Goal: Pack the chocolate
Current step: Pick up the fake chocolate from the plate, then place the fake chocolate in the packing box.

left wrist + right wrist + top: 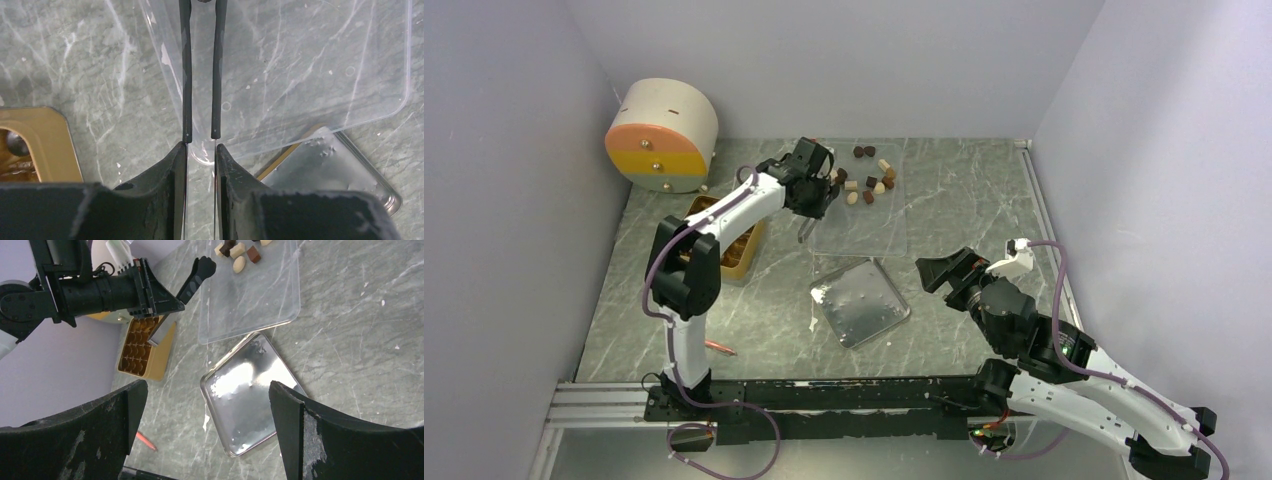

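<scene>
The chocolate (pixel 871 182) lies as several dark, brown and cream pieces at the far end of a clear plastic tray (pixel 860 222); it also shows in the right wrist view as chocolate (pixel 240 254). My left gripper (pixel 814 187) hovers at that tray's left edge. Seen from its wrist, the left gripper (pixel 200 147) is shut on thin black tweezers (pixel 186 75), whose arms stand close together and point over the clear tray (pixel 320 75). A dark speck sits between their tips at the frame's top edge. My right gripper (pixel 947 272) stands wide open and empty; from its wrist, the right gripper (pixel 206 390) hangs above a metal tray (pixel 250 390).
A golden compartment box (pixel 730 246) sits left of the clear tray, with the steel tray (pixel 861 301) in front. A red-orange pen (pixel 720 348) lies near the left arm's base. A round cream drawer unit (pixel 662 135) fills the back left corner. Walls close in on three sides.
</scene>
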Controlling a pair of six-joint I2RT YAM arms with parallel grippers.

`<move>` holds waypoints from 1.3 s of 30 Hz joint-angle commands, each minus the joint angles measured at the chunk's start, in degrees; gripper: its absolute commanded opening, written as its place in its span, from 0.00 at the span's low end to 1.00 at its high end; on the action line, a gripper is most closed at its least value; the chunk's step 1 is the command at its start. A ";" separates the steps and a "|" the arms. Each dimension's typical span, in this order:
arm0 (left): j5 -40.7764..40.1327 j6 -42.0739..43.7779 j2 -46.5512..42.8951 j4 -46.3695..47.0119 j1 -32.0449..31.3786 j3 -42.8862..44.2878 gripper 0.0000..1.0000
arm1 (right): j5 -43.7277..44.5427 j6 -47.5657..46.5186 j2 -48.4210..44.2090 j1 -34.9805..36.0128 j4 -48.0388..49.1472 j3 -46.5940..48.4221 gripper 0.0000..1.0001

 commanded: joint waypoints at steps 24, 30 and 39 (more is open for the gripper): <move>-5.08 -3.41 -20.60 -6.15 9.06 -12.79 0.26 | -0.08 -0.88 1.75 -0.03 2.26 0.04 0.97; -3.97 -3.04 -24.85 -8.39 14.30 -15.67 0.27 | -0.40 -0.93 2.31 0.02 2.45 -0.05 0.97; -6.58 -2.62 -30.85 -11.62 17.29 -20.84 0.27 | -0.35 -0.79 1.83 0.03 2.90 -0.73 0.97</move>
